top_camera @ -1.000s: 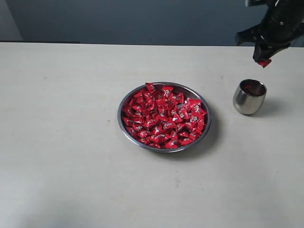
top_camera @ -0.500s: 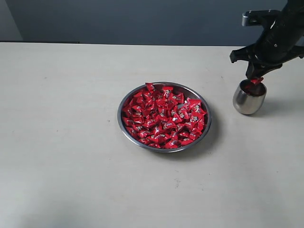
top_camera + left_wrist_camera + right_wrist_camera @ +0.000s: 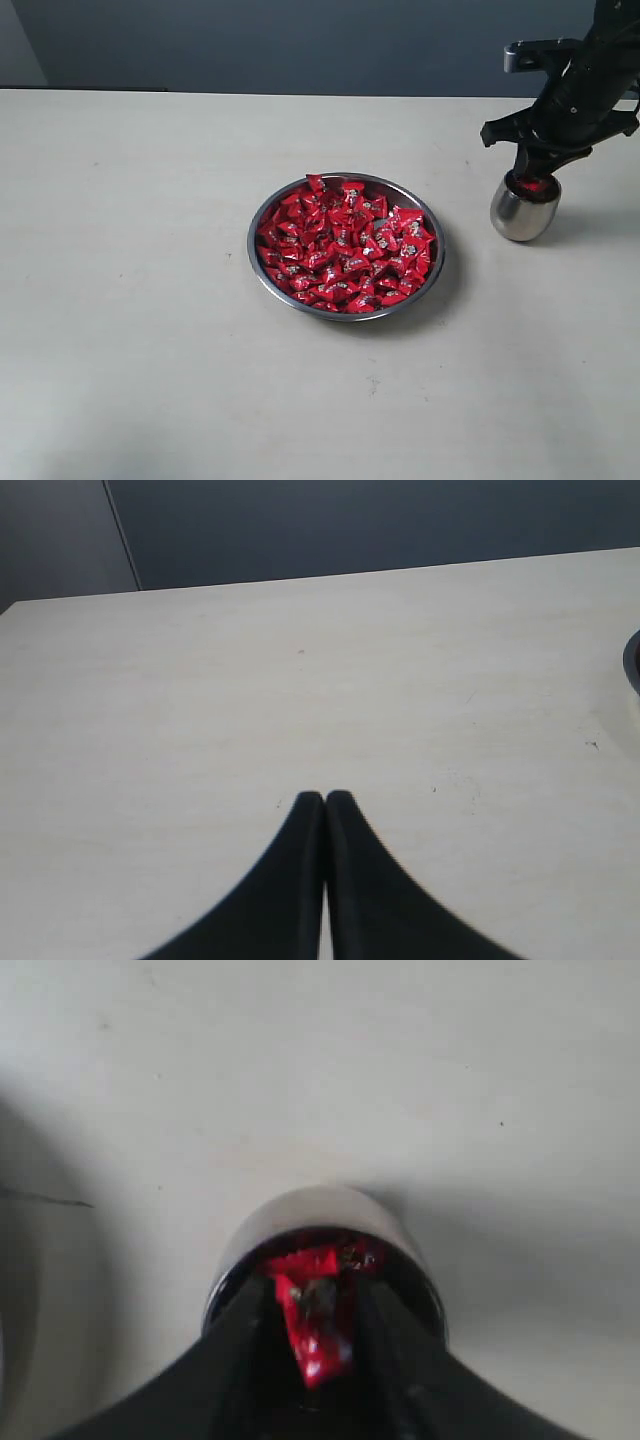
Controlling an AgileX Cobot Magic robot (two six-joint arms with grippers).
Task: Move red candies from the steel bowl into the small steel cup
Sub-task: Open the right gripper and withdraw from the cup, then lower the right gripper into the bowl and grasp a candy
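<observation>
The steel bowl (image 3: 254, 252) sits mid-table, heaped with red candies (image 3: 345, 245). The small steel cup (image 3: 519, 214) stands to its right, red showing inside. My right gripper (image 3: 535, 177) reaches down into the cup's mouth. In the right wrist view the fingers straddle a red candy (image 3: 315, 1325) just over the cup (image 3: 320, 1205), and the right gripper (image 3: 312, 1295) is opening to let it go. My left gripper (image 3: 325, 798) is shut and empty above bare table, out of the exterior view.
The dark edge of the bowl (image 3: 634, 665) shows at the border of the left wrist view. A dark wall runs behind the table's far edge. The cup stands near the table's right side.
My right gripper has come down with the red candy from above and behind the cup to its mouth. The bowl, the cup and the left gripper have not moved.
</observation>
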